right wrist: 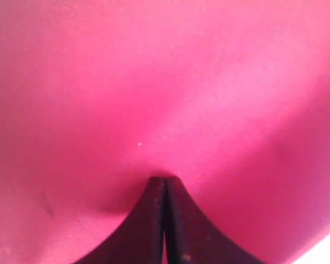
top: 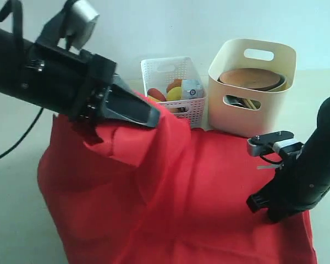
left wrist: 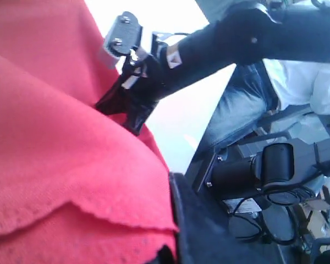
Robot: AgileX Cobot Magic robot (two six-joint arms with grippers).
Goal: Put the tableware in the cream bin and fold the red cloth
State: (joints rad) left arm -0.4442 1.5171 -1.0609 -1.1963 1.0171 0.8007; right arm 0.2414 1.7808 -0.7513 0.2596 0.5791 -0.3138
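The red cloth (top: 198, 198) covers the table in the exterior view. Its left part is lifted into a peak, with my left gripper (top: 152, 117) shut on it. In the left wrist view the cloth (left wrist: 55, 165) drapes over the jaws of the left gripper (left wrist: 173, 212). My right gripper (top: 264, 208) points down at the cloth's right side. The right wrist view shows this gripper (right wrist: 164, 181) shut, pinching a pucker of the cloth (right wrist: 165, 82). The cream bin (top: 225, 118) stands behind the cloth and holds the brown plate (top: 252, 78). Wooden chopsticks (top: 246, 102) show through its handle cut-out.
A white lattice basket (top: 164, 70) with food and a small carton (top: 191, 89) stands left of the bin. Bare table lies left of the cloth. In the left wrist view a seated person (left wrist: 297, 71) and another black robot arm with cables lie beyond the table edge.
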